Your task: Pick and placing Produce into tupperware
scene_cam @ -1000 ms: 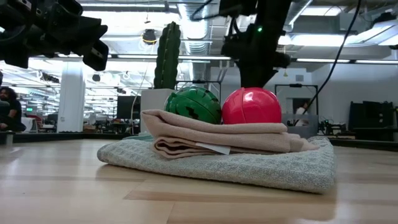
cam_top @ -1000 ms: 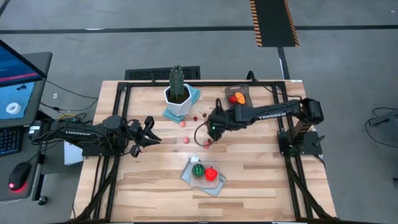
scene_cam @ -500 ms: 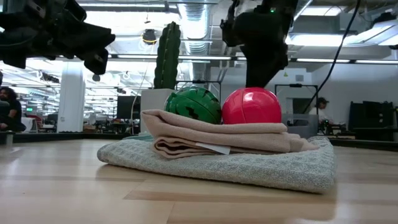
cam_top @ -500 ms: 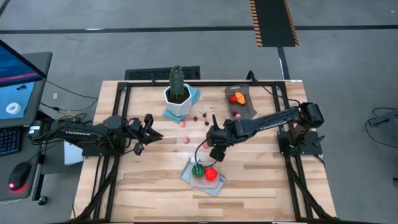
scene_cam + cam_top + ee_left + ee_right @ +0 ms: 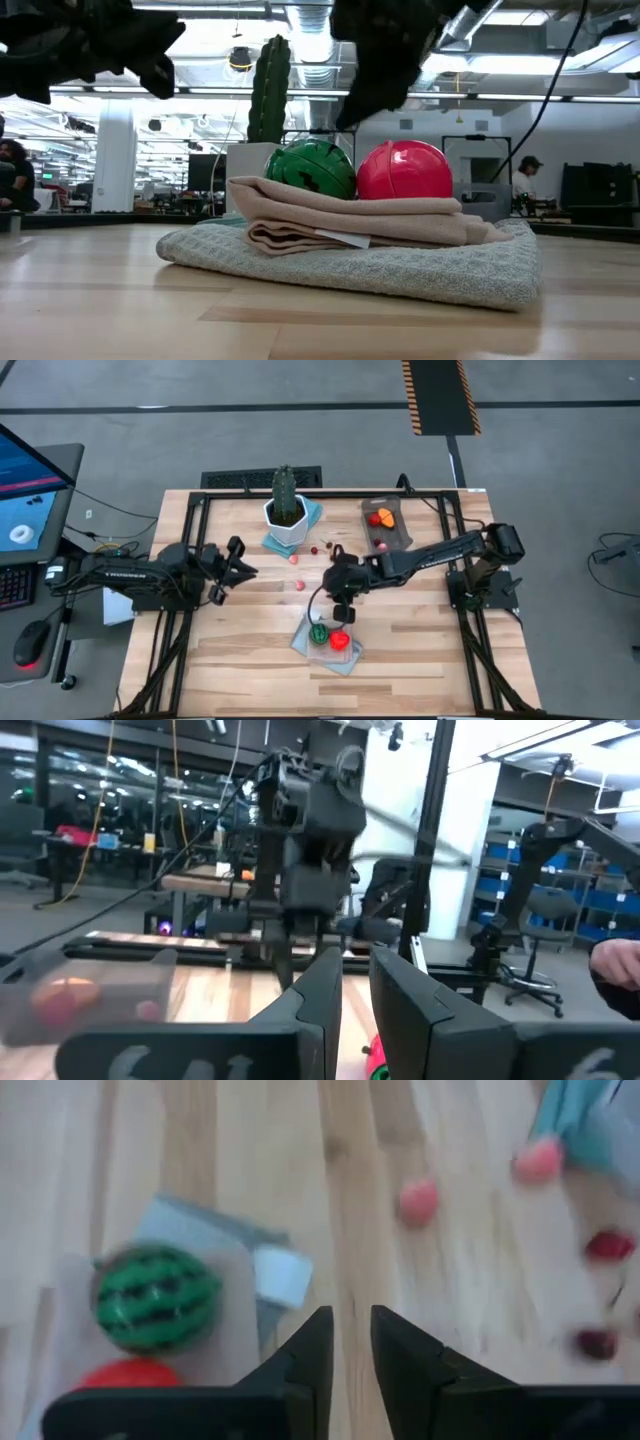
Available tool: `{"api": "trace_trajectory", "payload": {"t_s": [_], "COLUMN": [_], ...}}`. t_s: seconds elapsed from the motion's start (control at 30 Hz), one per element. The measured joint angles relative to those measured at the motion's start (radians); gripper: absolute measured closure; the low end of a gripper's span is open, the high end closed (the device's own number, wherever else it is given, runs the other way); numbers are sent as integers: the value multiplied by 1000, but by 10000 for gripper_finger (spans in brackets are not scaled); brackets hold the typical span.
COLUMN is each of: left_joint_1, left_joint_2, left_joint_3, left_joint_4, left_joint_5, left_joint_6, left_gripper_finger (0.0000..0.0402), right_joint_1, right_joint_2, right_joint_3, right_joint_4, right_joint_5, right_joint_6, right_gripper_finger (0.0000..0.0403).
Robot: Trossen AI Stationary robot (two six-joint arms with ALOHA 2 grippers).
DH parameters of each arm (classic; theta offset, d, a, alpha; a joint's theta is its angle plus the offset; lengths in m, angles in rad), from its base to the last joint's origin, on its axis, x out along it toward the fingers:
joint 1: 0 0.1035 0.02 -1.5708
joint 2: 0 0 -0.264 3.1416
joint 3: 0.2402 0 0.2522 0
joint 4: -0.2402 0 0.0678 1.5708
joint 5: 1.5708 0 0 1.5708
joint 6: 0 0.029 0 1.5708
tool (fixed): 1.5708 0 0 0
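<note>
Hovering right gripper (image 5: 338,614), jaws narrow, empty, at cloth's (image 5: 303,643) 12 o'clock; may nudge melon (image 5: 155,1298), tomato (image 5: 339,640) off. Left gripper (image 5: 228,569) idle, jaws narrow, empty.

Grey floor (image 5: 300,420), hazard-striped strip (image 5: 440,396), ceiling lights (image 5: 520,62)

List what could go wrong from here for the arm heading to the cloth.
1. The right pincer hangs just above the green striped ball and red ball, which sit side by side on the folded cloth; going for one may roll the other off.
2. Its fingers stand almost together, perhaps too narrow to take a ball.
3. The tupperware lies at the far edge, past small loose berries that a low carry might scatter.
</note>
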Motion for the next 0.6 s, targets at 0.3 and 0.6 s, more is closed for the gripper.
{"api": "trace_trajectory", "payload": {"t_s": [0.3, 0.6], "left_joint_1": [94, 123], "left_joint_2": [0, 0], "left_joint_3": [0, 0], "left_joint_4": [-17, -32], "left_joint_5": [31, 30], "left_joint_6": [-15, -13], "left_gripper_finger": [357, 357], "right_joint_1": [-126, -283], "right_joint_2": [-242, -465], "right_joint_3": [-167, -374], "right_joint_4": [93, 346], "right_joint_5": [-48, -250], "right_joint_6": [-89, -58], "right_gripper_finger": [336, 337]}}
